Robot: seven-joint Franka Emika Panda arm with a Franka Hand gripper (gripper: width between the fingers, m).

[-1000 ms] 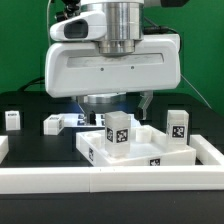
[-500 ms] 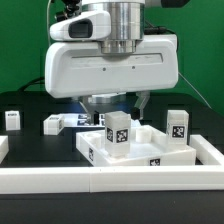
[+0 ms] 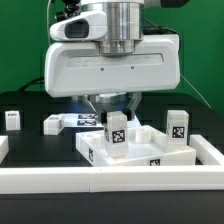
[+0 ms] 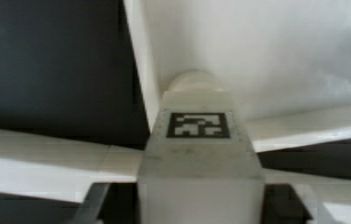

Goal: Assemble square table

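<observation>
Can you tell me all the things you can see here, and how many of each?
table top: 1, white, square slab with a raised rim, flat on the black surface just behind the front rail.
legs: 4, white with black-and-white tags; one upright at the table top, between the gripper's fingers; one upright by the table top's far corner on the exterior view's right; two on the black surface at the exterior view's left.
marker board: 1, white with black tags, flat behind the table top.
rails: 3, white, one long, along the front, and one at each side.
work surface: 1, black.
gripper: 1, white body, dark fingers either side of the middle leg; it squeezes the leg.
</observation>
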